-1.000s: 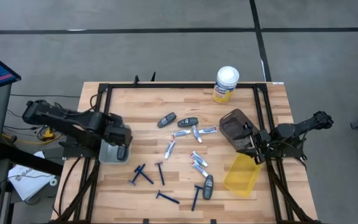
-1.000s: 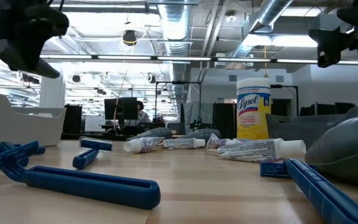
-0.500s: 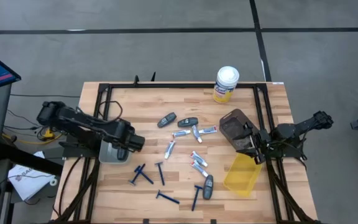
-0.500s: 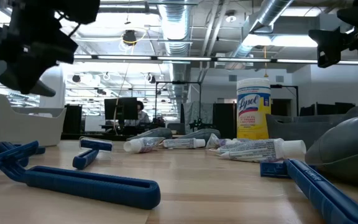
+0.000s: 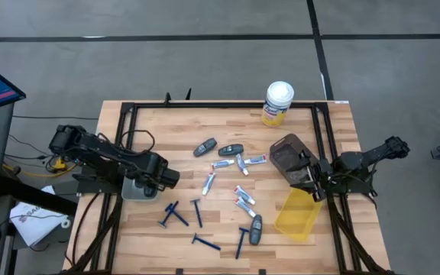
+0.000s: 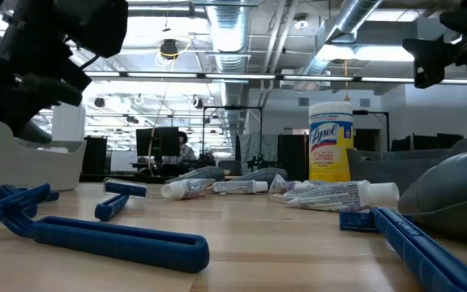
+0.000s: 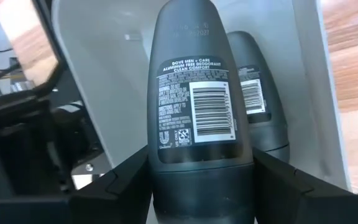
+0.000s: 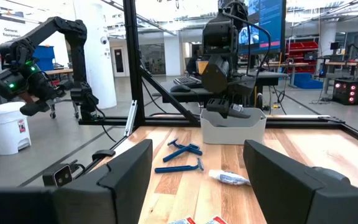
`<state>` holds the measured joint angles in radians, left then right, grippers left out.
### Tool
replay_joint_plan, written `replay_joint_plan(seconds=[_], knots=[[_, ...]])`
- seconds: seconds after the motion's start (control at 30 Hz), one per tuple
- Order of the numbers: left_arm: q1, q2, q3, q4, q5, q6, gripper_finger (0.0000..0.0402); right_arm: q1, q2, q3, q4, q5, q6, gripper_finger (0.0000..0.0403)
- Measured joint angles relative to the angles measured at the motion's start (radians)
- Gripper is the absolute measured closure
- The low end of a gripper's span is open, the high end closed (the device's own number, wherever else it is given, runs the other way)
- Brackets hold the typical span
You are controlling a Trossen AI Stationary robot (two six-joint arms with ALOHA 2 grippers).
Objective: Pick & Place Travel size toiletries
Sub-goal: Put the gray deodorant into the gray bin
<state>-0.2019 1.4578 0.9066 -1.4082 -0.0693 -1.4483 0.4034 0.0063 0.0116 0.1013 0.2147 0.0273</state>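
My left gripper (image 5: 160, 180) is over the grey bin (image 5: 132, 189) at the table's left edge, shut on a dark grey deodorant stick (image 7: 197, 106). A second dark grey stick (image 7: 258, 106) lies inside the bin. The other travel size toiletries lie loose on the wood in the middle: dark sticks (image 5: 205, 147), small tubes (image 5: 243, 198) and blue razors (image 5: 176, 215). My right gripper (image 8: 197, 168) waits at the right edge (image 5: 312, 182), open, level, nothing between its fingers. My left gripper pinches the deodorant stick between its two fingers, one on each narrow side of its lower body (image 7: 157, 171). The fingers slant steeply down from above and lie along the stick. The stick is lifted clear, its rounded end pointing down into the bin.
A yellow Lysol canister with a white lid (image 5: 278, 103) stands at the far edge. A yellow bin (image 5: 296, 214) and a dark brown container (image 5: 289, 155) sit by the right arm. Black frame rails (image 5: 205, 105) run round the table.
My left gripper has sunk toward the grey bin with the deodorant stick, shifting a little toward the table's right, and has tipped to point more steeply down. The stick stays between its fingers.
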Motion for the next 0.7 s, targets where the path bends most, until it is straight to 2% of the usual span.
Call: replay_joint_plan(seconds=[0.37, 0.7], knots=[[0.001, 0.0, -0.075, 0.033, 0.079, -0.006, 0.0195, 0.0, 0.0, 0.0, 0.0, 0.0, 0.0, 0.0159], [0.001, 0.0, -0.086, 0.047, 0.081, -0.011, 0.0195, 0.0, 0.0, 0.0, 0.0, 0.0, 0.0, 0.0159]])
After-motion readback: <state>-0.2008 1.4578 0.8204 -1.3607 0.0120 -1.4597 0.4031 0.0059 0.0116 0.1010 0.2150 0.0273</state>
